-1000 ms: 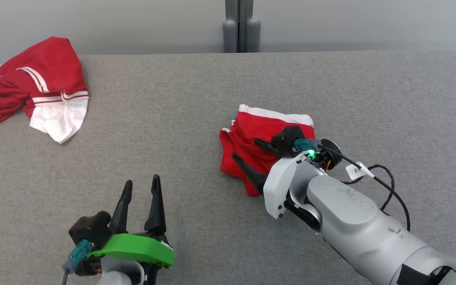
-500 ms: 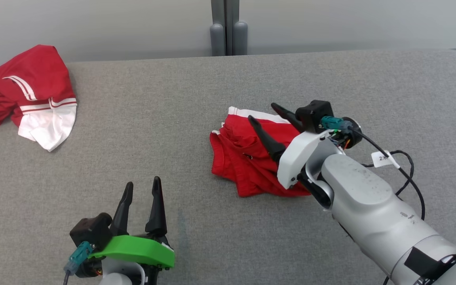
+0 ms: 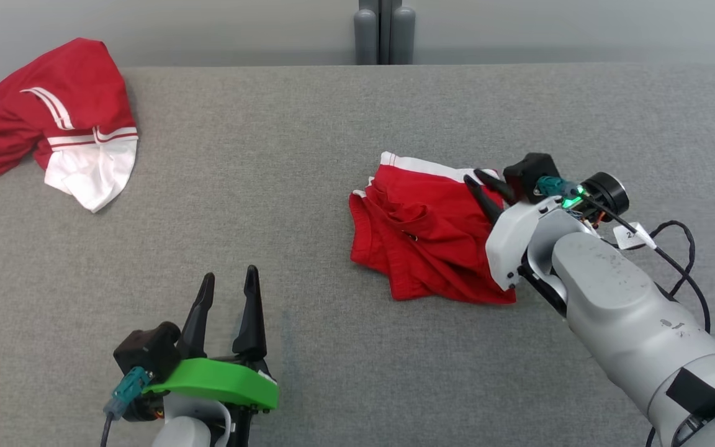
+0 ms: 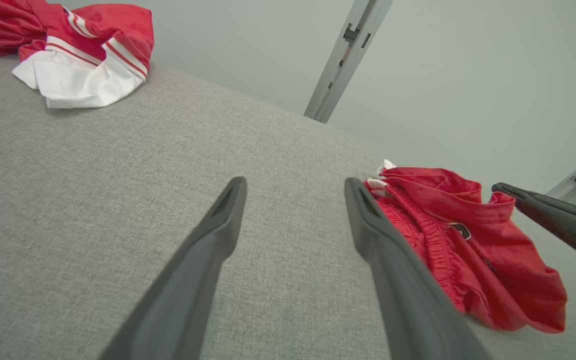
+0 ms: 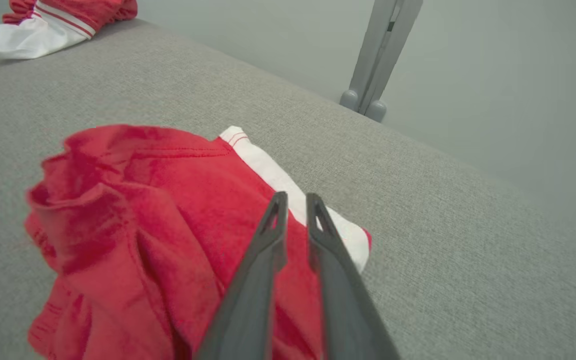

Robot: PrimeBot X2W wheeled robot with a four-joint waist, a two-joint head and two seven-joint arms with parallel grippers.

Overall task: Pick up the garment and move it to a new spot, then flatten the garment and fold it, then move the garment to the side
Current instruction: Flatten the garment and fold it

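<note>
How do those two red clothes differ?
The far garment has a large white panel with stripes; the near garment is mostly red with one white band. The far one lies alone, far left; the right gripper is at the near one. Both are crumpled.

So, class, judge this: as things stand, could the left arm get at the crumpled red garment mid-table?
Probably yes. The left gripper is open, and bare table lies between it and the red garment. The right gripper sits at the garment's far right corner, leaving its near left side free.
</note>
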